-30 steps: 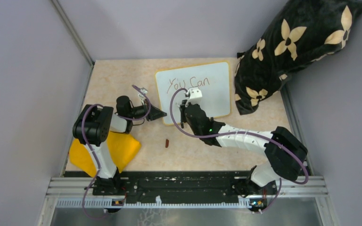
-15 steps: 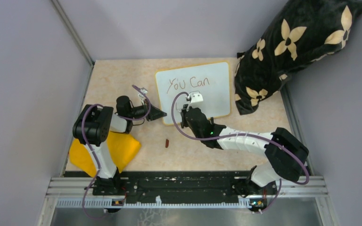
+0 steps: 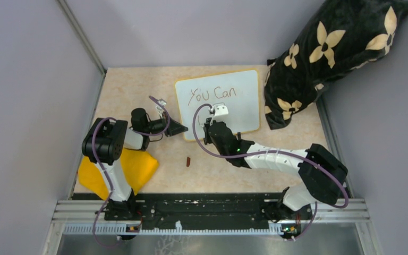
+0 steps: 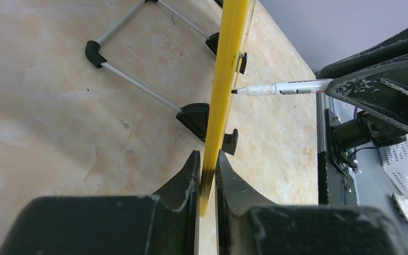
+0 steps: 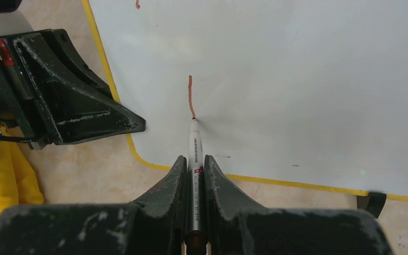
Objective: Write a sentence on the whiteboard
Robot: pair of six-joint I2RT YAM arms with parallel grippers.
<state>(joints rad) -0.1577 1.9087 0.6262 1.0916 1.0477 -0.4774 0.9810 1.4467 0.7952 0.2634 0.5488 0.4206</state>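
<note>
The whiteboard (image 3: 239, 103) stands tilted at the back middle, with "You Can" (image 3: 212, 94) written on its top line. My left gripper (image 3: 183, 127) is shut on the board's yellow left edge (image 4: 220, 106). My right gripper (image 3: 206, 134) is shut on a white marker (image 5: 195, 159). The marker tip touches the board at the lower end of a short brown vertical stroke (image 5: 190, 96) on the lower left of the board (image 5: 297, 79). The left wrist view shows the marker (image 4: 284, 88) meeting the board edge-on.
A yellow cloth (image 3: 133, 167) lies under the left arm. A small brown marker cap (image 3: 188, 161) lies on the table in front of the board. A black flowered pillow (image 3: 324, 58) fills the back right. The board's wire stand (image 4: 133, 82) sits behind it.
My right gripper has moved down the board a little with the marker. The left gripper and board have not moved.
</note>
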